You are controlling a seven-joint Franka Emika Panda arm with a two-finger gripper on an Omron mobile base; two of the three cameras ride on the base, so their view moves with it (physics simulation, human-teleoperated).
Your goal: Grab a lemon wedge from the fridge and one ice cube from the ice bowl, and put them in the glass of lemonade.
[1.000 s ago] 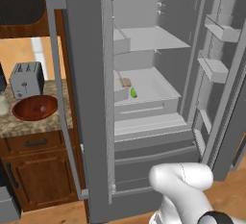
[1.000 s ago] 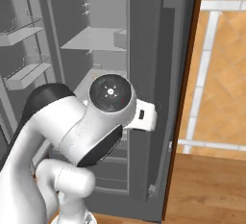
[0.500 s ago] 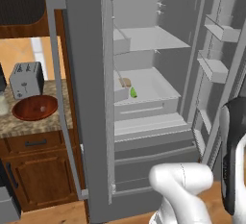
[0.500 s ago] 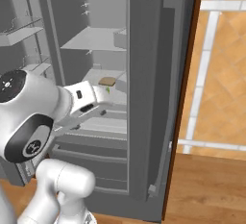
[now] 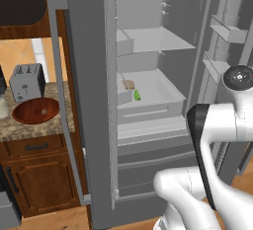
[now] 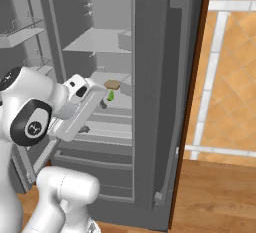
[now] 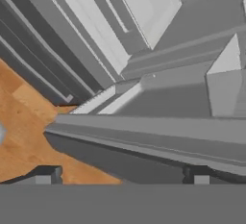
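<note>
Yellow-green lemon wedge [image 5: 137, 95] lies in the open fridge [image 5: 148, 95] tray beside a tan block [image 5: 129, 84] — long axis near-to-far; no legible writing. Gripper [image 7: 122, 175] spread, empty.

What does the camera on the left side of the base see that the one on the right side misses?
The left base view alone takes in the counter beside the fridge, with the silver toaster and the reddish-brown ice bowl. The right base view alone takes in the open gripper. Both show the open fridge, the lemon wedge and the small tan block.
</note>
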